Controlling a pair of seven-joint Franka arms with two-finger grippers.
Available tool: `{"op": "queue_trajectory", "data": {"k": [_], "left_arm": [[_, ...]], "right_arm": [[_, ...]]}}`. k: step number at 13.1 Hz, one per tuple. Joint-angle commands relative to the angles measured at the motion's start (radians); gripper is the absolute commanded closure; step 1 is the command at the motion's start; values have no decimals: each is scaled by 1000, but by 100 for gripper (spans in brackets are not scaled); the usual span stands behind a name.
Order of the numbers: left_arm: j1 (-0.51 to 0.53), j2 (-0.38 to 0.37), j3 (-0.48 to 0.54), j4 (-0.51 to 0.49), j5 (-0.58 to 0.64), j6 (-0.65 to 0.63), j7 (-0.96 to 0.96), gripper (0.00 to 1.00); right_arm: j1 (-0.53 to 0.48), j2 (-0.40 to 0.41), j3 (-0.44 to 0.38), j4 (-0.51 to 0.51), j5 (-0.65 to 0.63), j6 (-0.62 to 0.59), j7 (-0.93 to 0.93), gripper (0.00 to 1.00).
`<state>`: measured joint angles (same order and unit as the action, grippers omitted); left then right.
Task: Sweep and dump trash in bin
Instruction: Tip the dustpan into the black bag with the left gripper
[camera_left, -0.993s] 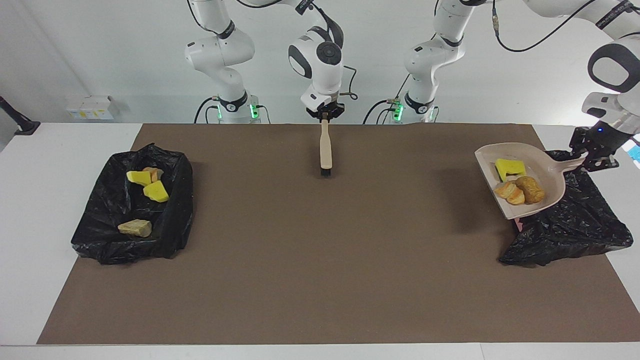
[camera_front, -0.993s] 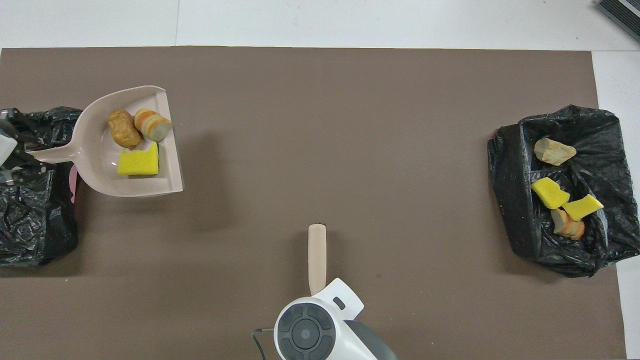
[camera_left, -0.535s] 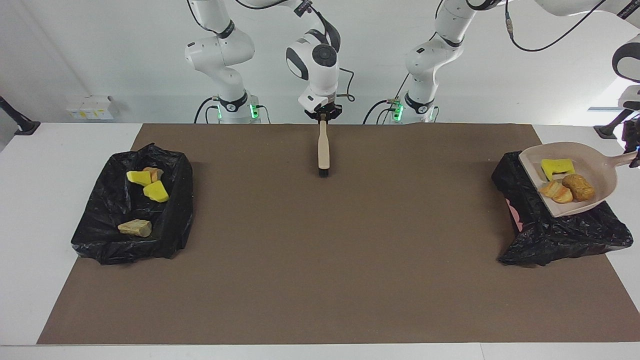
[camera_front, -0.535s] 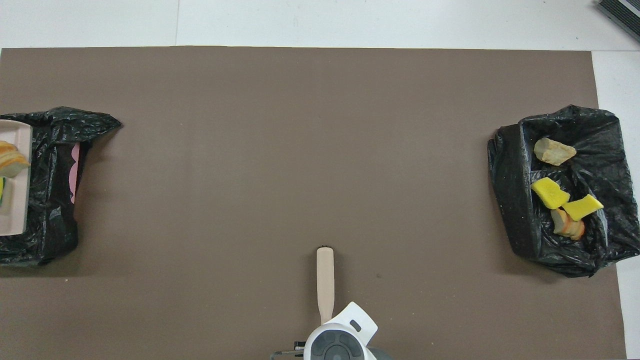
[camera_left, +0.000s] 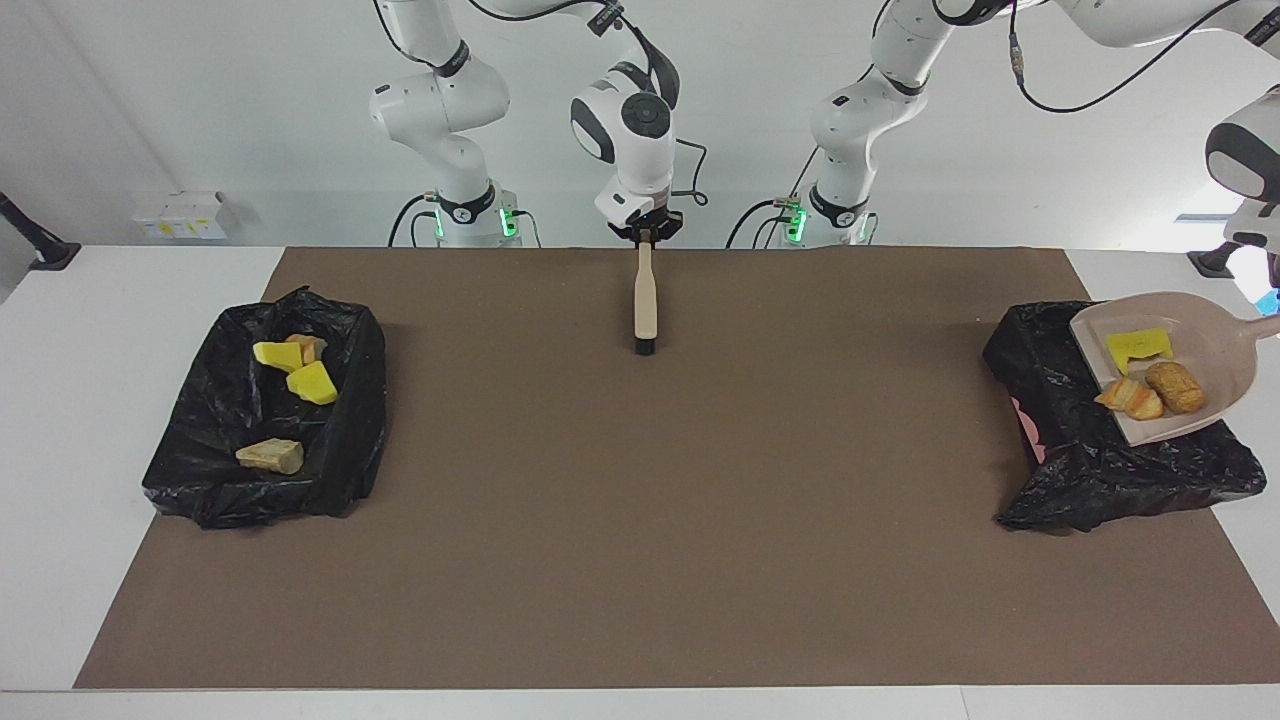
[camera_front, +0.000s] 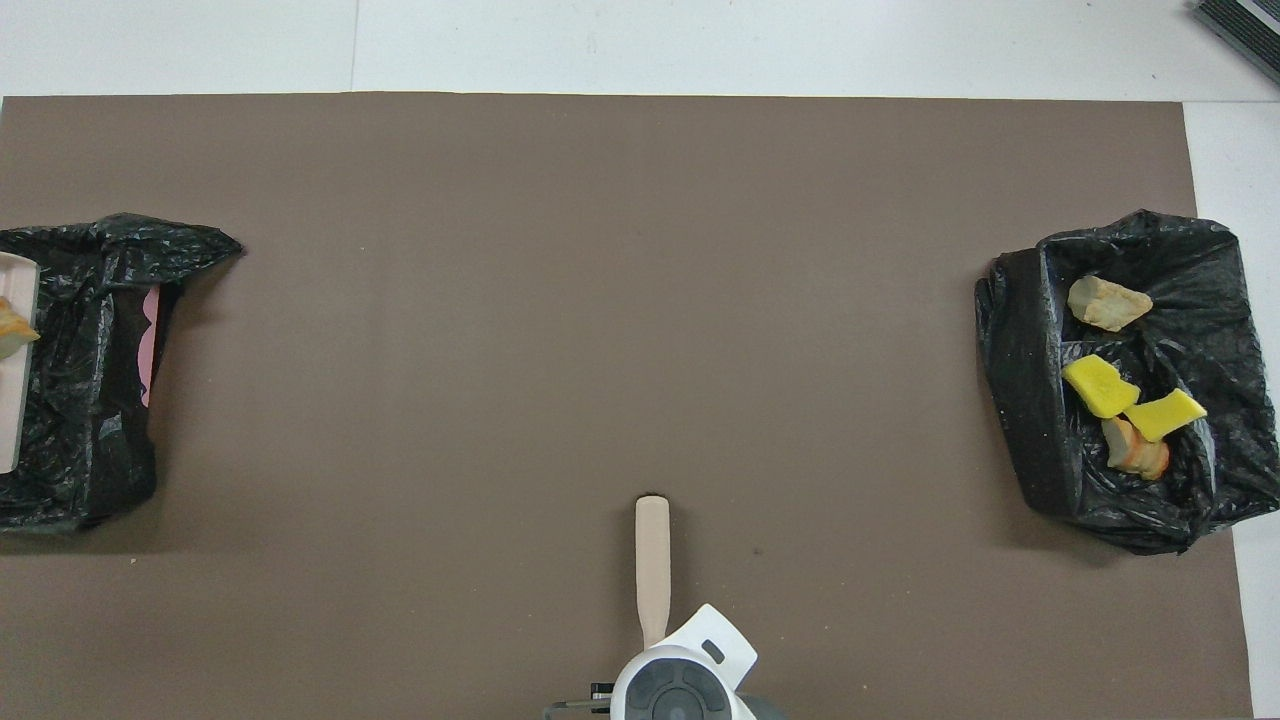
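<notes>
The dustpan (camera_left: 1190, 365), loaded with trash (camera_left: 1150, 385), is held over the bin (camera_left: 1060, 440); its left claw is out of view. The brush (camera_left: 645, 300) is gripped by the right claw (camera_left: 645, 231). Tipped unevenly, scraps could be spilled onto the counter (camera_left: 700, 500) beside the bin.

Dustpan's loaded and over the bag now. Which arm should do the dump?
Left. Its dustpan, carrying three scraps, hangs tilted over the black bin bag at the left arm's end; its gripper is out of frame. The right gripper holds the brush mid-table, waiting.
</notes>
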<state>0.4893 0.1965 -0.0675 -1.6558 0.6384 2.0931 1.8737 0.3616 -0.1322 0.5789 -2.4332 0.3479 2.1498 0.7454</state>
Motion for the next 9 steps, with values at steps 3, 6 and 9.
{"op": "queue_trajectory", "data": {"k": [3,6,9], "left_arm": [[-38,-52,8,-61,265,10,-120,100],[-57,-103,8,-110,416,5,-206,100],[-55,-158,8,-119,463,5,-222,100]], "right_arm": [[0,-1,-2,-15,37,39,-72,70],[-1,5,-4,-10,37,36,-78,66],[-35,46,-11,57,34,24,-66,50]]}}
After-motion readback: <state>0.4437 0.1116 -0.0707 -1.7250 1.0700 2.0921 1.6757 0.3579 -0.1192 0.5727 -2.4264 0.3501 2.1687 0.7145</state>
